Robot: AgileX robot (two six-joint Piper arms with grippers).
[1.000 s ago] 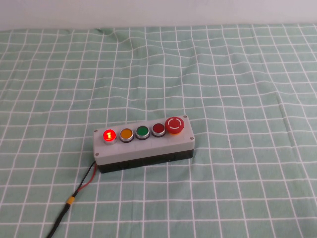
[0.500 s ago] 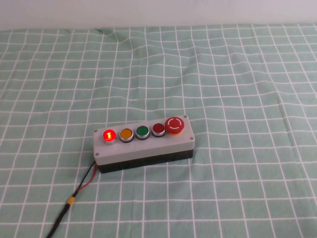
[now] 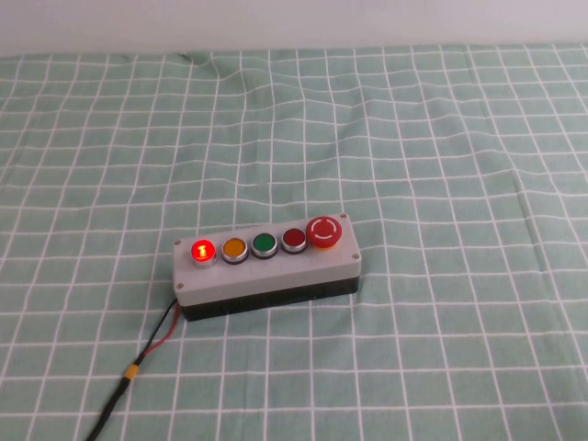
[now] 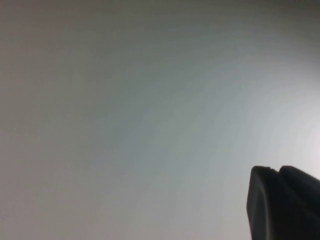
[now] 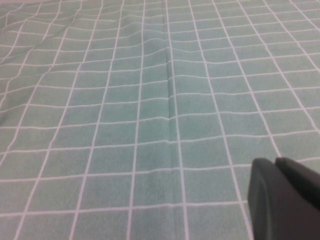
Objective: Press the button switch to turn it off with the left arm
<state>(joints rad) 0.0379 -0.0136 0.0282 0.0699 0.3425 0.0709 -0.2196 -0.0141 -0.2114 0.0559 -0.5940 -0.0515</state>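
Observation:
A grey button box (image 3: 266, 274) lies on the green checked cloth in the high view, near the front centre. Its leftmost button (image 3: 202, 250) glows red. Beside it in a row are an orange button (image 3: 233, 248), a green button (image 3: 265, 244), a dark red button (image 3: 294, 241) and a red mushroom stop button (image 3: 324, 231). Neither arm shows in the high view. My left gripper (image 4: 275, 170) is shut and empty, facing a blank grey surface, with the box out of its view. My right gripper (image 5: 275, 161) is shut and empty above bare cloth.
A red and black cable (image 3: 138, 363) runs from the box's left end to the front edge of the view. The green checked cloth (image 3: 413, 165) has light wrinkles at the back. A pale wall (image 3: 294, 23) stands behind the table.

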